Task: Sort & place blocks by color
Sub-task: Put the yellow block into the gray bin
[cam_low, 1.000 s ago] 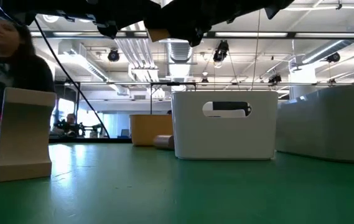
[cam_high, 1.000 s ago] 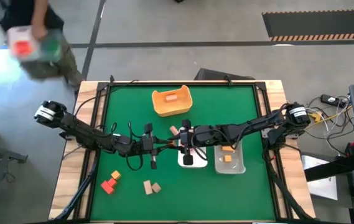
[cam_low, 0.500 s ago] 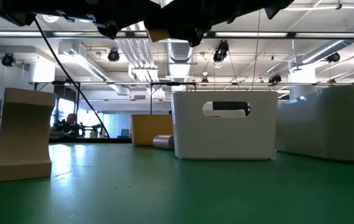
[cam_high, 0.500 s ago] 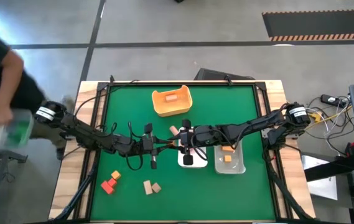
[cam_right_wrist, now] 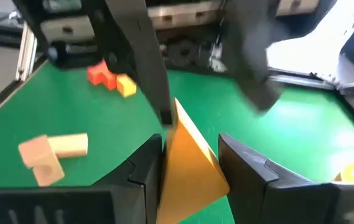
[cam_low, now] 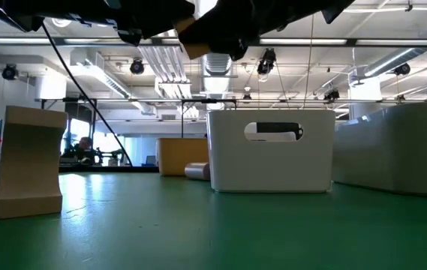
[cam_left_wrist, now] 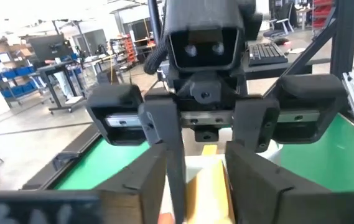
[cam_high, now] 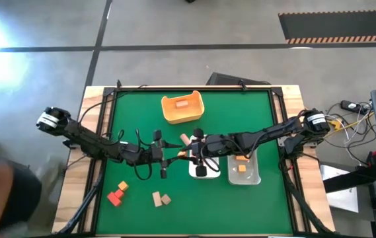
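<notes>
where the two arms meet over the middle of the green table (cam_high: 254, 119), the right gripper (cam_high: 196, 153) has its fingers clamped on an orange-yellow block (cam_right_wrist: 186, 163), which fills the gap between them in the right wrist view. the left gripper (cam_high: 174, 157) faces it nose to nose, and its fingers (cam_left_wrist: 140, 193) stand parted on either side of that same block, loose rather than pinching as far as the left wrist view lets one judge. the pair hang above the left edge of the white tray (cam_high: 205, 172), with a pinkish block (cam_high: 184, 139) just beside them on the cloth. to the right of the white tray sits a clear tray (cam_high: 257, 173) with two orange blocks (cam_high: 241, 163) in it. toward the far side a yellow-orange tub (cam_high: 182, 108) has one pale orange block (cam_high: 182, 102) inside. near the front left corner lie a red block (cam_high: 114, 197) and a small orange block (cam_high: 122, 187), touching or nearly so, and a little to their right two tan blocks (cam_high: 160, 198) rest side by side. a person (cam_high: 2, 198) shows at the left edge, off the table.
</notes>
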Action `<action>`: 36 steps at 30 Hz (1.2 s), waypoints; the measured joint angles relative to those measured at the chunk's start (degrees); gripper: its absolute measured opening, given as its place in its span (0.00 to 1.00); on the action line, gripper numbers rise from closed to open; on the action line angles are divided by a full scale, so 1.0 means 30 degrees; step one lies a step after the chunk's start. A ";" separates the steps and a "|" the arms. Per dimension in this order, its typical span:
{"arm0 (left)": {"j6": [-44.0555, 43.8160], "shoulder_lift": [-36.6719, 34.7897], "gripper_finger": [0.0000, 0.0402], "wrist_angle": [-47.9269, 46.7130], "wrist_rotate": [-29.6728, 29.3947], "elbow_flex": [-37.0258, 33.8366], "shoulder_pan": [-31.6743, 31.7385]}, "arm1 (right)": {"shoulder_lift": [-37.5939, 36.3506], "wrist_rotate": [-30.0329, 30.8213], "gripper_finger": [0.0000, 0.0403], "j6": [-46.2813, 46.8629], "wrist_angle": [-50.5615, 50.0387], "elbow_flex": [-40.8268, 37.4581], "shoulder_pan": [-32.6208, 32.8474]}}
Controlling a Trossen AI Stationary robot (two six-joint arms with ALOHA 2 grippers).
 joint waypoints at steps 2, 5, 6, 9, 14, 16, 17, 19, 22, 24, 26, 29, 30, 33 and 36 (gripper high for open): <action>0.0300 -0.0014 0.43 -0.0008 0.0000 0.0000 -0.0029 | -0.0071 0.0001 0.30 0.0333 -0.0711 0.0023 0.0015; 0.0854 -0.0014 0.48 -0.0076 0.0015 0.0000 -0.0029 | -0.0178 0.0029 0.30 0.0810 -0.2702 0.0378 0.0051; 0.1023 -0.0014 0.49 -0.0066 0.0022 0.0000 -0.0029 | -0.0183 0.0036 0.30 0.0875 -0.3425 0.0526 0.0051; 0.1377 -0.0064 0.51 -0.0085 0.0031 -0.0003 -0.0029 | -0.0185 0.0074 0.30 0.0959 -0.6118 0.1157 0.0066; 0.1381 -0.0102 0.52 -0.0081 0.0058 -0.0007 -0.0036 | -0.0200 0.0140 0.31 0.1027 -1.0775 0.2770 0.0066; 0.1384 -0.0102 0.52 -0.0081 0.0074 0.0000 -0.0036 | -0.0200 0.0143 0.31 0.1170 -1.2285 0.3234 0.0080; 0.1381 -0.0102 0.52 -0.0081 0.0108 -0.0007 -0.0036 | -0.0200 0.0145 0.31 0.1209 -1.2849 0.3425 0.0080; 0.1388 -0.0102 0.52 -0.0088 0.0124 -0.0007 -0.0036 | -0.0200 0.0141 0.31 0.1209 -1.4036 0.3853 0.0080; 0.1388 -0.0102 0.52 -0.0088 0.0124 -0.0002 -0.0036 | -0.0200 0.0206 0.31 0.1407 -1.6979 0.4531 0.0080; 0.1359 -0.0102 0.52 -0.0088 0.0127 -0.0003 -0.0036 | -0.0200 0.0522 0.30 0.2100 -1.9200 0.4953 0.0080; 0.1319 -0.0102 0.52 -0.0085 0.0131 -0.0004 -0.0036 | -0.0218 0.0642 0.31 0.3043 -2.1894 0.5315 0.0080; 0.1280 -0.0102 0.52 -0.0081 0.0130 0.0000 -0.0036 | -0.0236 0.0650 0.32 0.5008 -2.5825 0.5292 0.0080; 0.1148 -0.0102 0.52 -0.0082 0.0127 -0.0003 -0.0036 | -0.0236 0.0644 0.32 0.5735 -2.6866 0.5151 0.0080; 0.0787 -0.0098 0.52 -0.0081 0.0127 -0.0007 -0.0036 | -0.0236 0.0650 0.32 0.7450 -2.8811 0.4420 0.0080; 0.0783 -0.0058 0.52 -0.0074 0.0131 -0.0006 -0.0043 | -0.0250 0.0649 0.34 0.8356 -2.8882 0.3728 0.0118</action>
